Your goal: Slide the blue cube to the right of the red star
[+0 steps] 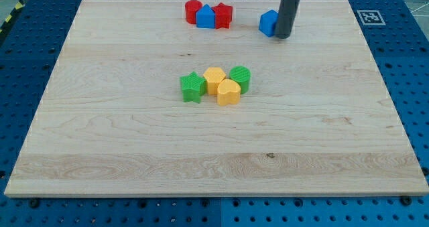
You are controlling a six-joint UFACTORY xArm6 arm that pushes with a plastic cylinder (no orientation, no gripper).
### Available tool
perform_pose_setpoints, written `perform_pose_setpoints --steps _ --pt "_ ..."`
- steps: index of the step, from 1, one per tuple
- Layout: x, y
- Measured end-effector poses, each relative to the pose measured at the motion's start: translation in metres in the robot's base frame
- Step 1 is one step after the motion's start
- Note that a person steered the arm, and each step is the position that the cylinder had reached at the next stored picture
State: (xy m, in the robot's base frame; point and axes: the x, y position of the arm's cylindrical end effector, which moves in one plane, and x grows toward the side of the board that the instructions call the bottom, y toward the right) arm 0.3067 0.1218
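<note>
Blue cube (268, 23) touching my tip (283, 36) on its left, right of red star (222, 15); no claw in view.

my tip (283, 37) ended a straight, smooth rod of dark grey, round in section and even in width, with a faint lighter sheen down one side.

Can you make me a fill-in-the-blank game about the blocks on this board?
1. My tip touches the ___ cube.
2. The red star sits on the view's ___ side of the blue pentagon-like block.
3. The green star is on the view's left end of a cluster holding ___ yellow blocks.

Missing words: blue; right; two
</note>
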Motion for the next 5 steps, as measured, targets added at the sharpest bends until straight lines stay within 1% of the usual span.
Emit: perform_pose_setpoints --steps 1,2,3,4,5 --pt "0.0 -0.009" --pt "0.002 0.039" --pt "-0.019 0.059" --pt "-0.04 0.054" --pt "-0.04 0.042"
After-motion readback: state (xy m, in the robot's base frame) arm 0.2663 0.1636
